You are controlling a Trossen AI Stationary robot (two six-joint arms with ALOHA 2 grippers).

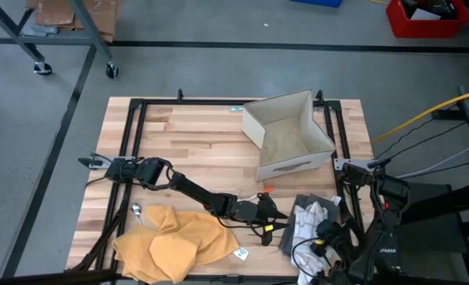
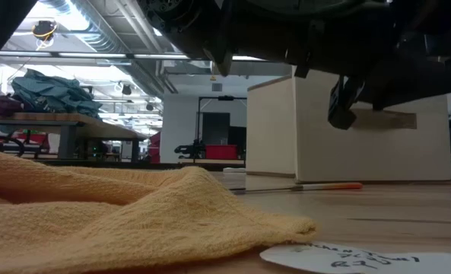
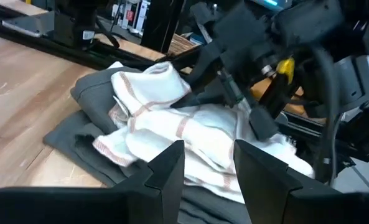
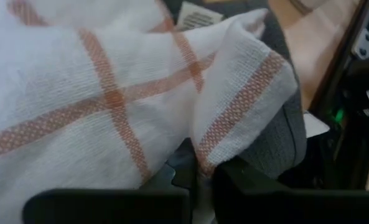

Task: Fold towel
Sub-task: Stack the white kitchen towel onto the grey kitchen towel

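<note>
White towel with orange-red stripes (image 1: 308,219), crumpled in a loose heap on top of grey cloths (image 1: 313,202) near table's front right corner, one striped fold (image 4: 246,118) standing up, yellow towel (image 1: 171,241) rumpled, spread at front left

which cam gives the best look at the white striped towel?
Left wrist view: the white striped towel shows whole, bunched on a grey cloth, with the right hand at it. Right wrist view shows only a close patch of weave and stripes. High view shows it small at the table's near right. Low view misses it.
</note>
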